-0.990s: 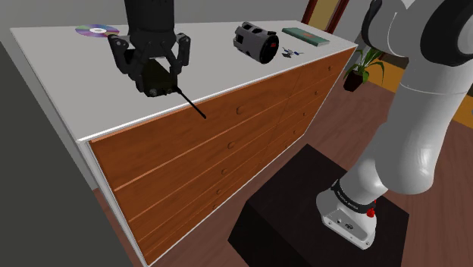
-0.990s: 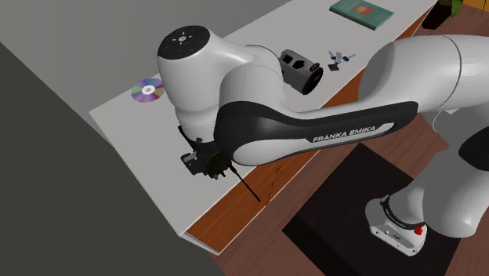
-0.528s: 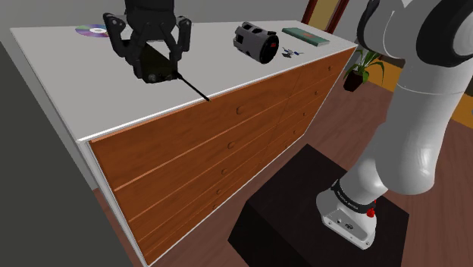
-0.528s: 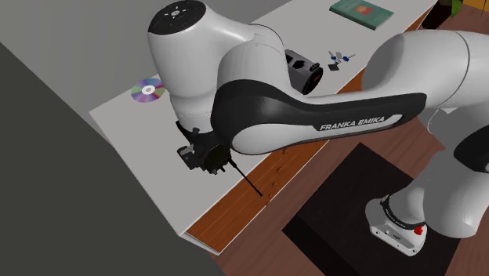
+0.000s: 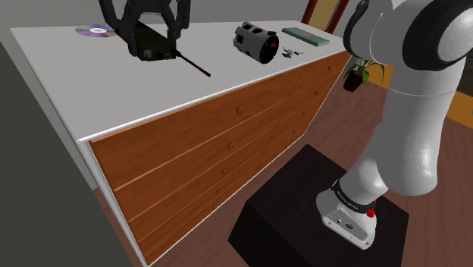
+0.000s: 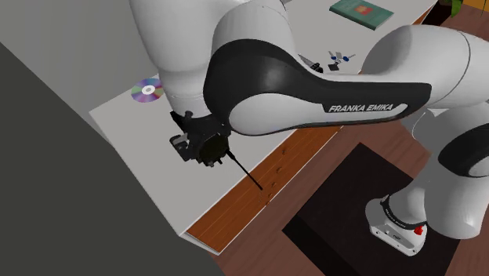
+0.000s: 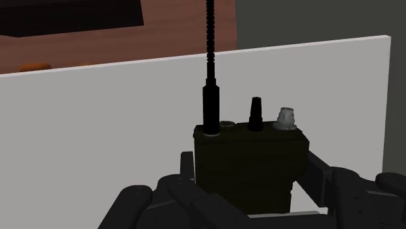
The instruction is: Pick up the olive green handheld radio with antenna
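Wrist view: a dark olive handheld radio (image 7: 250, 162) is seen clamped between the jaws, which are pinching its boxy body from both sides. A long black antenna (image 7: 209, 58) stands up from the radio's top face and points away from the jaws. Beside the antenna base, a short black knob (image 7: 255, 114) and a pale ribbed knob (image 7: 285, 119) are set on the same face.

In the shoulder view the radio (image 5: 151, 42) is held in the jaws above the white counter (image 5: 76, 83), apparently clear of its top, with the antenna (image 5: 193, 62) slanting down and away from the jaws. In the second exterior view the radio (image 6: 208, 147) is tucked under the white and black arm (image 6: 313, 86). There the antenna (image 6: 244, 172) is drawn across the counter's front edge.

On the counter, just beyond the jaws, a shiny disc (image 5: 96, 31) lies flat. Well apart from the jaws, further along the counter, a black cylindrical object (image 5: 256, 42), a small bunch of keys (image 5: 289, 52) and a green book (image 5: 305, 36) are placed. Below the counter top, wooden drawer fronts (image 5: 227, 136) are seen. The dark stand (image 5: 303, 212) rests on a wooden floor (image 5: 432, 174).
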